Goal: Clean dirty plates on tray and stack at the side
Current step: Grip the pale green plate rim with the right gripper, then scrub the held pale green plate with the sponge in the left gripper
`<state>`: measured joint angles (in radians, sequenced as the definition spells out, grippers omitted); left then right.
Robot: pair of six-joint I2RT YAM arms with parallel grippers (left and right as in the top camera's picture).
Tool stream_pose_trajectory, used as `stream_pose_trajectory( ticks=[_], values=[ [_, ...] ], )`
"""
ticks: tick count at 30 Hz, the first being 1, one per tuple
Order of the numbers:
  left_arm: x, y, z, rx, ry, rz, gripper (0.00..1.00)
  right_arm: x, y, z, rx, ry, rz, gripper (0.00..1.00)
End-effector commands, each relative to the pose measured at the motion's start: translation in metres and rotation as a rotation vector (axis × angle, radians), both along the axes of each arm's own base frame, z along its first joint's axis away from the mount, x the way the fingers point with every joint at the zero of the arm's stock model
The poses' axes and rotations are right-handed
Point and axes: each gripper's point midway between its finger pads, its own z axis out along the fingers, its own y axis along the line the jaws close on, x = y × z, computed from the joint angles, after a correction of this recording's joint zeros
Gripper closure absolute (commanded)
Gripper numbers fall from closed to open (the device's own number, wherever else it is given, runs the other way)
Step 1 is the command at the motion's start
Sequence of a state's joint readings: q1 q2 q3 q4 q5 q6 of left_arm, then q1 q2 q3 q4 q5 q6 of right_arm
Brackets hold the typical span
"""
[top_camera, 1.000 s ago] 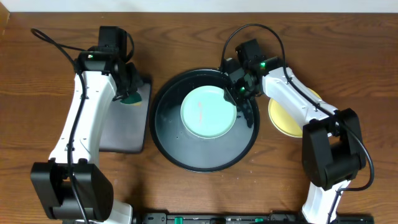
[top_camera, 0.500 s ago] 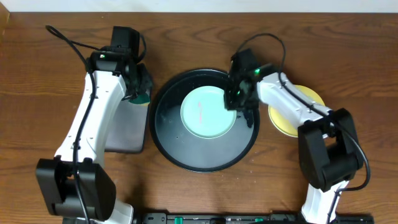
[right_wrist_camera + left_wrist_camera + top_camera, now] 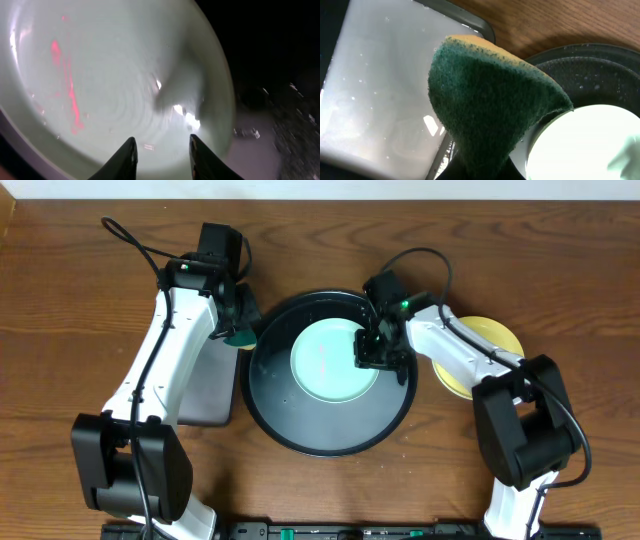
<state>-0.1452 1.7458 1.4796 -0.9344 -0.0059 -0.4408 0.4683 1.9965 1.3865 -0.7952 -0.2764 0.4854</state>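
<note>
Recorded wooden table [image 3: 60, 330] carrying all items. Recorded large round black tray [image 3: 330, 428] at table centre, with raised rim and pale specks across its floor. Found dark grey rectangular tray [image 3: 205, 385] just beside it on the left, glossy and droplet-speckled in the left wrist view. Located pale mint plate [image 3: 335, 360] lying flat inside the round black tray, a little toward the far side. Located pale yellow plate [image 3: 497, 335] on the table just to the right of the round black tray, partly hidden under the right arm [image 3: 450, 345]. Found green-and-yellow scouring sponge [image 3: 490, 100] folded over and pinched in the left gripper [image 3: 236, 332], hanging above the near edges of the two trays. Confirmed left jaws clamped tight on that sponge. Found right gripper [image 3: 165, 160] low over the right-hand part of the pale mint plate, near its rim. Noted dark fingertips [image 3: 127, 157] standing partly apart, with bare plate surface between, clamping nothing. Noted red streak [image 3: 67, 85] on the mint surface; too smeared to read as lettering.
</note>
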Motion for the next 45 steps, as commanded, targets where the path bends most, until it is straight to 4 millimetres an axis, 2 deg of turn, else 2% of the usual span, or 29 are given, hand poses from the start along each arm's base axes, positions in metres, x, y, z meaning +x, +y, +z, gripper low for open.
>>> stream_pose_trajectory(
  ticks=[1, 4, 8, 10, 12, 18, 22, 25, 30, 32, 36, 42, 43, 45],
  values=[
    [-0.001, 0.001, -0.001, 0.008, 0.005, -0.018, 0.92, 0.016, -0.016, 0.034, -0.044, -0.081, -0.040, 0.67],
    [-0.001, 0.001, -0.001, 0.008, 0.004, -0.018, 0.92, 0.013, -0.037, 0.032, -0.121, -0.063, -0.077, 0.67],
    [0.000, 0.001, -0.001, 0.008, 0.002, -0.018, 0.92, 0.003, -0.043, 0.011, -0.169, -0.016, -0.089, 0.64],
    [-0.001, 0.001, -0.001, 0.008, 0.002, -0.018, 0.93, 0.002, -0.041, 0.002, -0.178, -0.002, -0.081, 0.64],
    [-0.001, 0.001, -0.001, 0.008, 0.002, -0.018, 0.92, 0.002, -0.036, -0.011, -0.180, 0.009, -0.070, 0.69],
    [-0.001, 0.001, -0.001, 0.008, 0.002, -0.018, 0.92, 0.006, -0.031, -0.023, -0.179, 0.005, -0.064, 0.81],
    [-0.001, 0.001, -0.001, 0.008, 0.002, -0.018, 0.92, 0.013, -0.025, -0.025, -0.164, -0.027, -0.048, 0.99],
    [-0.001, 0.001, -0.001, 0.008, 0.002, -0.018, 0.92, 0.032, -0.015, -0.021, -0.129, -0.133, 0.049, 0.99],
    [-0.003, -0.002, -0.005, 0.009, 0.011, -0.025, 0.93, 0.043, -0.008, -0.020, -0.111, -0.216, 0.188, 0.99],
    [-0.008, -0.008, -0.013, 0.011, 0.024, -0.045, 0.92, 0.041, 0.000, -0.023, -0.084, -0.221, 0.241, 0.99],
    [-0.015, -0.027, -0.027, 0.013, 0.038, -0.095, 0.92, 0.039, 0.003, -0.030, -0.086, -0.204, 0.226, 0.99],
    [-0.012, -0.071, -0.036, -0.003, -0.013, -0.200, 0.93, 0.040, 0.003, -0.030, -0.085, -0.205, 0.221, 0.99],
    [-0.010, -0.084, -0.043, -0.028, -0.014, -0.208, 0.93, 0.040, 0.002, -0.030, -0.085, -0.204, 0.221, 0.99],
    [-0.008, -0.095, -0.053, -0.053, -0.007, -0.214, 0.93, 0.040, 0.002, -0.030, -0.085, -0.204, 0.221, 0.99]
  ],
)
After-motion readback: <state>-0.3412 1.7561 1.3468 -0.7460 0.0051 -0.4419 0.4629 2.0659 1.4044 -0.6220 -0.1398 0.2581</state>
